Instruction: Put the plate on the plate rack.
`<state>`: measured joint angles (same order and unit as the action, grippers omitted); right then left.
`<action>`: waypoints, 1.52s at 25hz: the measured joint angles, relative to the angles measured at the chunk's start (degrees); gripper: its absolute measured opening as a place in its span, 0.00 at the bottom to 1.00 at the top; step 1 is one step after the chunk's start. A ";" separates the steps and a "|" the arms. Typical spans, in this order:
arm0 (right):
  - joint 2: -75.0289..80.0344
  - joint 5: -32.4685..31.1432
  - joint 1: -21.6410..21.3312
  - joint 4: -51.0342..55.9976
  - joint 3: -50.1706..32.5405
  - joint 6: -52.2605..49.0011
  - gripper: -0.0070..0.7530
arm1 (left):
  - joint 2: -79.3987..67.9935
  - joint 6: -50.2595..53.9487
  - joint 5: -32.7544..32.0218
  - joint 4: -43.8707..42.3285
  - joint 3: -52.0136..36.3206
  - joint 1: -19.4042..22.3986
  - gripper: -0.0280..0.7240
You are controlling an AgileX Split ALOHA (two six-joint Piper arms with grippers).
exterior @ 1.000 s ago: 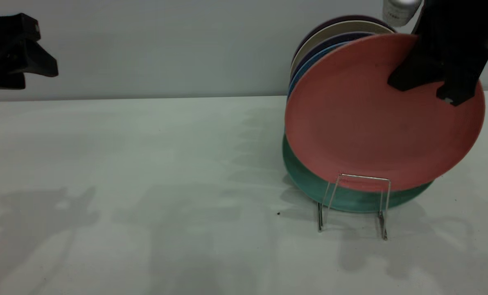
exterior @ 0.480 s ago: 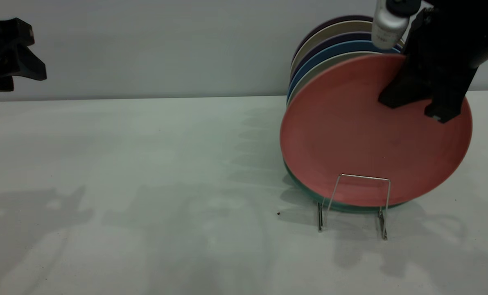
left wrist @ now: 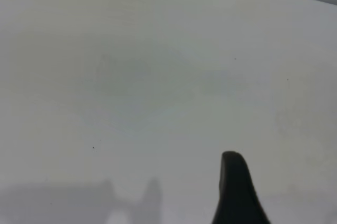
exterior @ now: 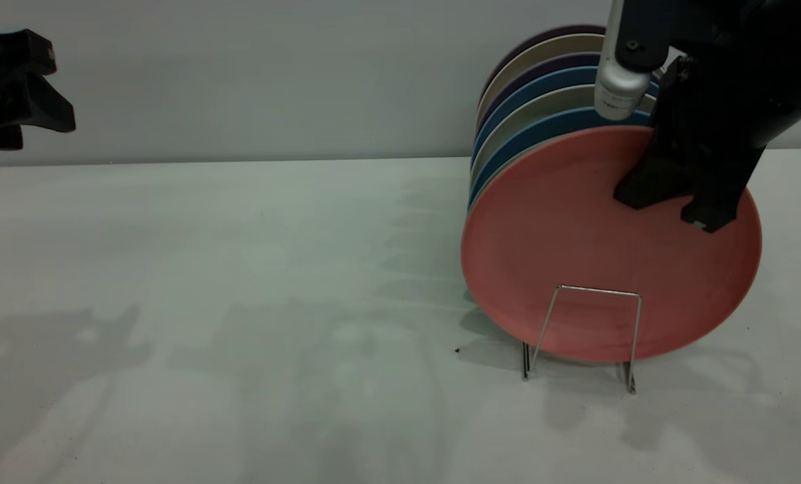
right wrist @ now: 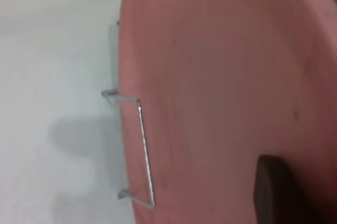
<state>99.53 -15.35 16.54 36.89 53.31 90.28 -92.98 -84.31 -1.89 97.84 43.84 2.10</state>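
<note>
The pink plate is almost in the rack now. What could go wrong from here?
1. The right claw grips the pink plate only near its upper rim, so opening too soon might let it tip forward over the low front loop of the rack.
2. Pushing further could press it against the green plate behind.

The left claw is parked far away.

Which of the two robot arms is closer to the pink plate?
The right. The right gripper clamps the plate at its upper rim; the left gripper hangs far off across the table.
</note>
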 joint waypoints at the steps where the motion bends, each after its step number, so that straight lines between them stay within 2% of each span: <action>1: 0.22 0.00 0.00 0.00 0.00 0.03 0.18 | 0.00 0.00 0.00 0.00 0.00 0.00 0.68; 4: 0.38 -0.51 0.00 0.05 0.00 0.03 0.25 | 0.00 0.00 0.00 0.00 0.00 0.00 0.68; 11: 0.38 -2.77 0.00 0.12 0.00 0.10 0.65 | 0.00 0.00 0.00 0.00 0.00 0.00 0.68; 14: 0.26 -2.89 0.00 0.12 0.00 0.10 0.72 | 0.00 -0.07 0.00 0.00 0.00 0.00 0.68; 29: -10.79 -3.80 0.04 -0.44 0.00 -1.50 0.73 | 0.00 -0.07 -0.32 0.00 0.00 0.00 0.68; 34: -20.81 -4.81 0.04 -5.22 0.00 -14.43 0.69 | 1.34 -0.07 -3.28 0.00 0.00 0.00 0.68; 38: -30.54 -9.85 -0.22 -15.70 0.00 -34.02 0.59 | 7.02 -1.07 -4.44 0.00 0.00 0.00 0.68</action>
<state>68.99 -25.19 16.32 21.20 53.31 56.26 -85.96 -85.38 -6.32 97.84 43.84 2.10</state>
